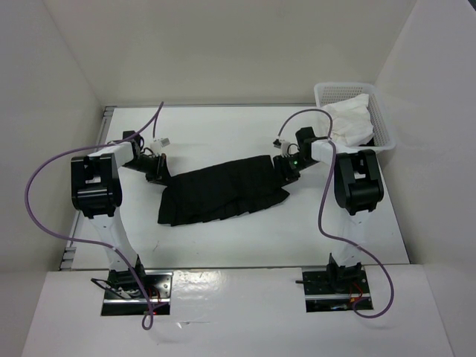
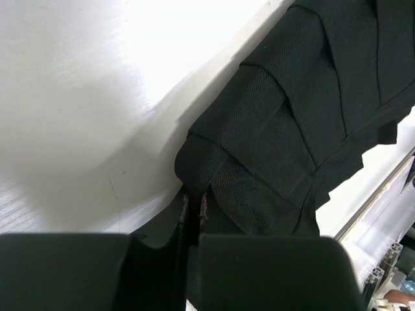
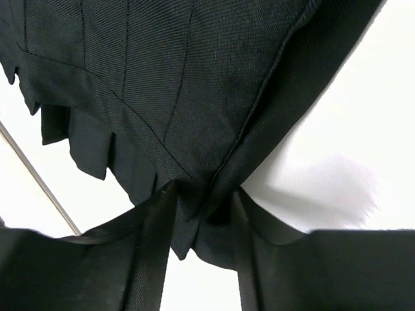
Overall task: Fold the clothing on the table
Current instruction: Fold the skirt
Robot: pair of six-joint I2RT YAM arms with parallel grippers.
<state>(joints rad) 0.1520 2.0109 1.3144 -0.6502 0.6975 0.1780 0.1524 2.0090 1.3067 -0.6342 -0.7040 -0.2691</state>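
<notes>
The skirt (image 1: pixel 223 192) is laid out across the middle of the table (image 1: pixel 223 249), with the pleated hem turned toward the arms and the narrower edge on the far side. It is being taken by its two far corners, one to each arm.

At the left corner, the left gripper (image 2: pixel 193 206) is seen clamped tight, a fold of fabric pinched between jaws that are pressed almost flat together. That end can be counted as secured.

At the right corner, the right gripper (image 3: pixel 201 223) is set around the seam with its fingers (image 3: pixel 152 259) at a middling width. Cloth is bunched between them, but whether it is truly nipped cannot be told.

Both corners of one edge seem to have been chosen so that the edge can be kept straight and carried over as a single line, probably toward the hem, without the thin fabric sagging in the middle. A loose right-hand hold would be the risk here, since that corner could be dropped.

The basket (image 1: pixel 355 100), with a cloth (image 1: pixel 349 115) inside, is left at the far right, well apart from the skirt.
</notes>
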